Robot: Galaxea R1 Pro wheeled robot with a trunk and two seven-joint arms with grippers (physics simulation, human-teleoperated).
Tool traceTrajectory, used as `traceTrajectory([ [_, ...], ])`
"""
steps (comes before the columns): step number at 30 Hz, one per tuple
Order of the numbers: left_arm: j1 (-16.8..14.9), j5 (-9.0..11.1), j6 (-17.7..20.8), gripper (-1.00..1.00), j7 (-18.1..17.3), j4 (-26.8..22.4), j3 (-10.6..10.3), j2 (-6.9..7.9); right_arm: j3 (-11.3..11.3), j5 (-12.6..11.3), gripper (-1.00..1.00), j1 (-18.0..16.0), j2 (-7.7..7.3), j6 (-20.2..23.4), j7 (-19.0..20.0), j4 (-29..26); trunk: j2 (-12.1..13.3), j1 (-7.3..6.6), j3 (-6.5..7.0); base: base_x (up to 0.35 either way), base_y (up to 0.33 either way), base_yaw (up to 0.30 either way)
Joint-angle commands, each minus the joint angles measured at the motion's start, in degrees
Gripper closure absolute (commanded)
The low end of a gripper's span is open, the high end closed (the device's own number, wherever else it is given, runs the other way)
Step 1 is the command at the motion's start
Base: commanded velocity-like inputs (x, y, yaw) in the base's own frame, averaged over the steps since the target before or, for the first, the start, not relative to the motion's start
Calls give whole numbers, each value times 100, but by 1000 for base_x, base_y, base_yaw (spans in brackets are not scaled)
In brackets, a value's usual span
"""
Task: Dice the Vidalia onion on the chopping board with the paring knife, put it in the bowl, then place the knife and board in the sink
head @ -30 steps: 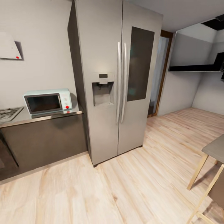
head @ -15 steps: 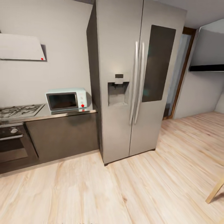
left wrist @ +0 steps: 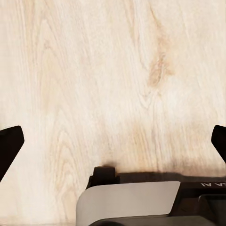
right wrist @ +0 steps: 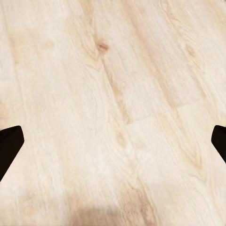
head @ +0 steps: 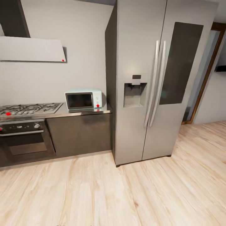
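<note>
The onion, sink, chopping board, paring knife and bowl are out of view. My left gripper (left wrist: pixel 113 146) hangs over pale wooden floor, its two dark fingertips (left wrist: pixel 9 146) far apart at the picture's edges, open and empty. My right gripper (right wrist: pixel 113 143) is also open over bare floorboards, with nothing between its fingertips (right wrist: pixel 9 146). Part of the robot's grey body (left wrist: pixel 132 202) lies under the left gripper.
A tall steel double-door fridge (head: pixel 157 81) stands ahead to the right. Left of it, a dark cabinet unit (head: pixel 78 135) carries a pale blue microwave (head: pixel 83 99), a gas hob (head: pixel 28 109) and an oven (head: pixel 23 139), under a hood (head: pixel 31 48). Wooden floor (head: pixel 125 194) stretches in front; a doorway (head: pixel 207 75) is at far right.
The head camera has turned left: the fridge and microwave shifted right in the picture, the hob and oven came into view, and the table at the right edge dropped out.
</note>
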Motion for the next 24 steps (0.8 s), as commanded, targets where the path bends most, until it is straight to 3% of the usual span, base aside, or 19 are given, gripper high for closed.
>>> traceTrajectory([
  [1, 1, 3, -10, -100, -5, -5, 5, 1, -23, -1, -100, -3, 5, -20, 5, 2, -3, 0, -5, 0, 0, 285],
  [24, 1, 2, -10, -100, 3, -3, -2, -6, -14, -1, -100, -3, 5, -20, 5, -5, -3, 0, -5, 0, 0, 285],
])
